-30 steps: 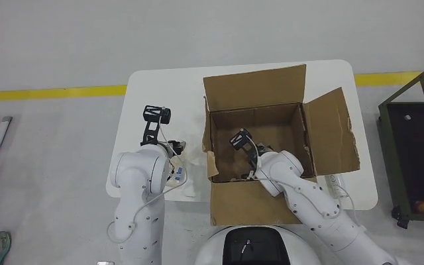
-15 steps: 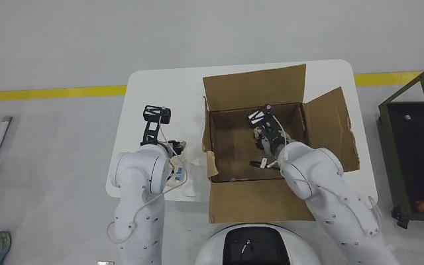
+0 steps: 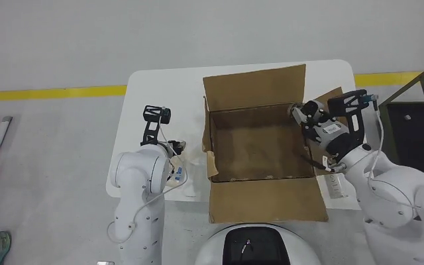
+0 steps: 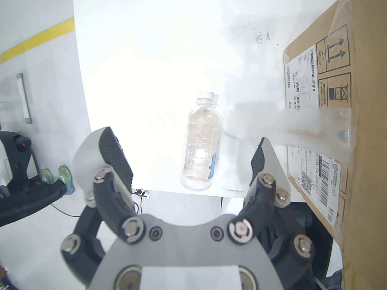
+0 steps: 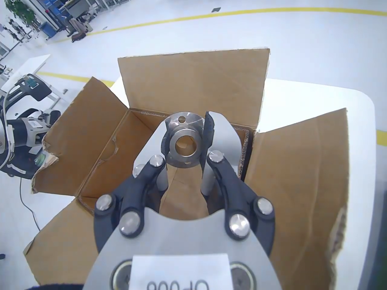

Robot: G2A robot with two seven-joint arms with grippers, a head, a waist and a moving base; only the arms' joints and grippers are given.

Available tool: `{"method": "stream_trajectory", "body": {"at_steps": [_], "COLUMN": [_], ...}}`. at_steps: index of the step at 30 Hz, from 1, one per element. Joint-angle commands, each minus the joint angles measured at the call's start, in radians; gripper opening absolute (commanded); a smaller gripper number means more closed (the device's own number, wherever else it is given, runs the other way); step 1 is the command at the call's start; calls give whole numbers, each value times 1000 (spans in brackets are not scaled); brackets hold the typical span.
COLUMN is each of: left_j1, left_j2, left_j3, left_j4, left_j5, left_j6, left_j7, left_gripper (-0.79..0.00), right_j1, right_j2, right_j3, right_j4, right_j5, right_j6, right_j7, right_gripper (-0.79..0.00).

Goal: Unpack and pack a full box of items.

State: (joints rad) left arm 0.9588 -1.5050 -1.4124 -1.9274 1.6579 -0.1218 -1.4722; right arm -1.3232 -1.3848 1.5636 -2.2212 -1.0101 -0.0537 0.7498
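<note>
looks like unpacking: holds the left gripper (image 4: 184,144) wide open, apart from a clear plastic bottle (image 4: 199,149) lying on the white table (image 4: 151,31) left of the brown cardboard box (image 3: 255,89). pinches a round metal flange (image 5: 173,125) in the right gripper (image 5: 186,137) above the box's far right corner; next probably needs setting down on bare table.

Two glossy white, rounded-shell arms, the left arm (image 3: 139,182) at 8 o'clock in the top view and the right arm (image 3: 391,195) at 4 o'clock, each trail a thin white cable (image 3: 140,209). The left gripper (image 4: 184,140) and right gripper (image 5: 187,134) match: grey metal palm plate, black linkages with silver round-headed screws, ribbed black pads (image 4: 116,155) — a white printed label (image 5: 180,271) marks the right one.
</note>
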Motion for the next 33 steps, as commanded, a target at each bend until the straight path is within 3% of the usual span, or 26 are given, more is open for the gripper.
{"method": "stream_trajectory", "body": {"at_steps": [1, 7, 11, 17, 25, 29, 33], "left_j1": [0, 0, 0, 0, 0, 0, 0], "left_j2": [0, 0, 0, 0, 0, 0, 0], "left_j3": [0, 0, 0, 0, 0, 0, 0], "left_j4": [0, 0, 0, 0, 0, 0, 0], "left_j5": [0, 0, 0, 0, 0, 0, 0], "left_j6": [0, 0, 0, 0, 0, 0, 0], "left_j7": [0, 0, 0, 0, 0, 0, 0], "left_gripper": [0, 0, 0, 0, 0, 0, 0], "right_j1": [0, -1, -16, -29, -133, -222, -307], "right_j2": [0, 0, 2, 11, 30, 34, 36], "right_j3": [0, -1, 29, 245, 573, 627, 594], "right_j4": [0, 0, -34, -118, -69, 5, 78], "right_j5": [0, 2, 40, 138, 195, 201, 149], "right_j6": [0, -1, -3, 49, 24, -12, -59], "right_j7": [0, -5, -78, -133, -52, -2, 19], "right_gripper": [-785, -785, -785, -785, -785, -785, -785]}}
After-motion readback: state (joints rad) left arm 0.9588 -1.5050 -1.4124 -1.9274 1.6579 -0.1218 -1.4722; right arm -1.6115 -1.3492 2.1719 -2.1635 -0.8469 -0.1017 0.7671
